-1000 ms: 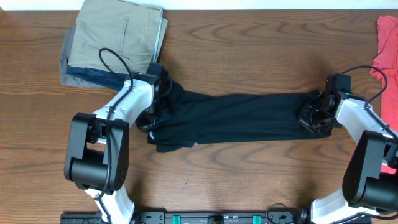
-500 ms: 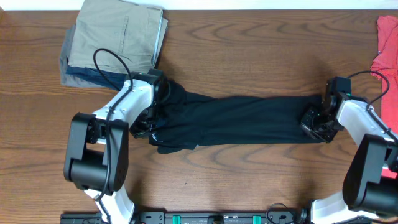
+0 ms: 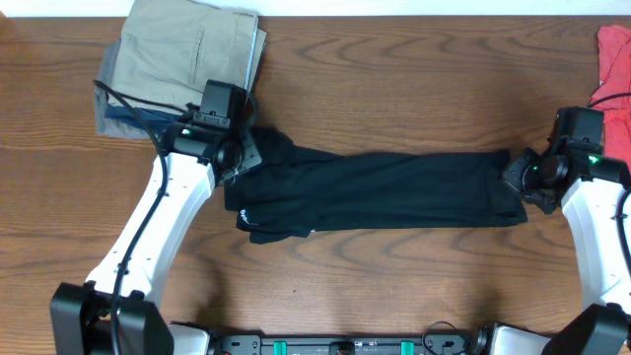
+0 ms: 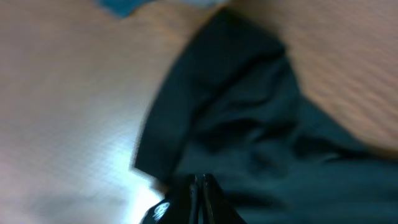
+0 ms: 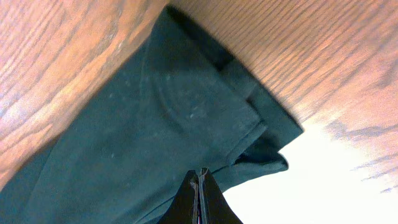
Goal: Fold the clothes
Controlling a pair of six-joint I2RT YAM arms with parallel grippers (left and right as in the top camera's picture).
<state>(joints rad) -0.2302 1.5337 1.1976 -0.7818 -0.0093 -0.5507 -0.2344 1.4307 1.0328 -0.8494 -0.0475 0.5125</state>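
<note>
The black shirt (image 3: 385,187) lies on the wooden table as a long folded band running left to right, with a small white logo (image 3: 245,211) near its left end. My left gripper (image 3: 235,163) is shut and hovers over the shirt's upper left corner. In the blurred left wrist view its closed fingers (image 4: 200,180) sit above the black fabric (image 4: 249,124), with the logo (image 4: 160,210) beside them. My right gripper (image 3: 521,179) is shut over the shirt's right end. In the right wrist view its closed tips (image 5: 200,174) are above the hem (image 5: 155,124), with no cloth between them.
Folded khaki trousers (image 3: 192,54) lie on a blue-grey garment (image 3: 123,113) at the back left, close to my left arm. A red garment (image 3: 613,69) lies at the right edge. Bare wood lies in front of the shirt.
Both arms have pulled back from the shirt's ends and lifted: the left toward the back, the right to the right. The shirt stays flat in its band.
</note>
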